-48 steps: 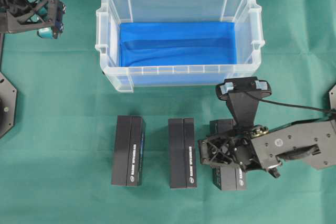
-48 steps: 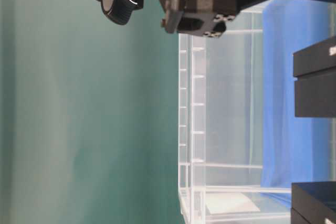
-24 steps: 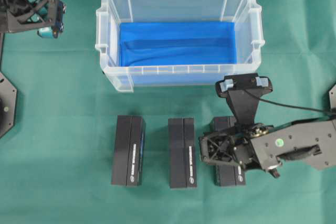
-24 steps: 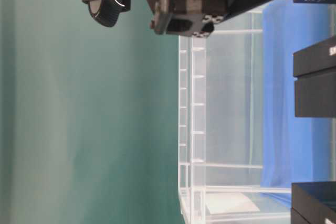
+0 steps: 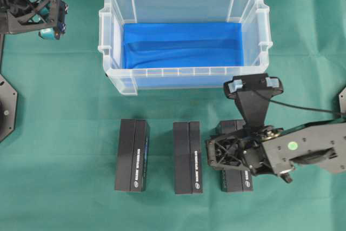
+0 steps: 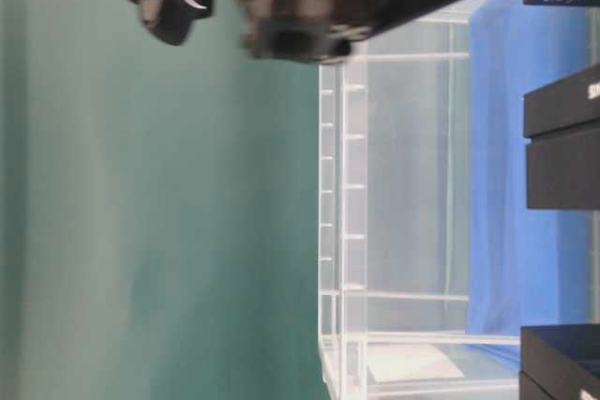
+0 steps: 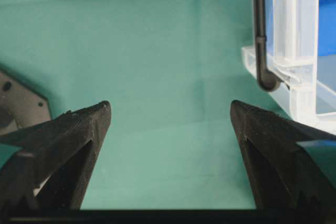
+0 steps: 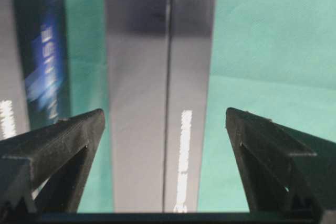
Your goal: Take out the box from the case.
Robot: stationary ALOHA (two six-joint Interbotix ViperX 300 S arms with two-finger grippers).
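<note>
Release looks like the step in hand: the large clear plastic case (image 5: 184,36) with ribbed rim and blue lining shows nothing inside, and three long black cardboard boxes with white lettering lie in a row on the green-clothed desk (image 5: 65,133) in front of it. The right pincer (image 8: 165,156) stands wide, a finger (image 8: 58,145) on either side of the rightmost black box (image 8: 157,98) without touching it, so that box appears set down and let go. The left black box (image 5: 132,155) and middle black box (image 5: 187,157) lie apart, parallel to it.

The left pincer (image 7: 168,145) hangs wide and empty over bare cloth, beside the case's corner, well away from the boxes.

With the case seemingly emptied, my judgement is that the next move calls only for the right arm to lift clear without nudging the box beneath it.

In the overhead view the right arm covers much of the rightmost box. The table-level view lies on its side, its arm blurred, the boxes cut off at the edge.
</note>
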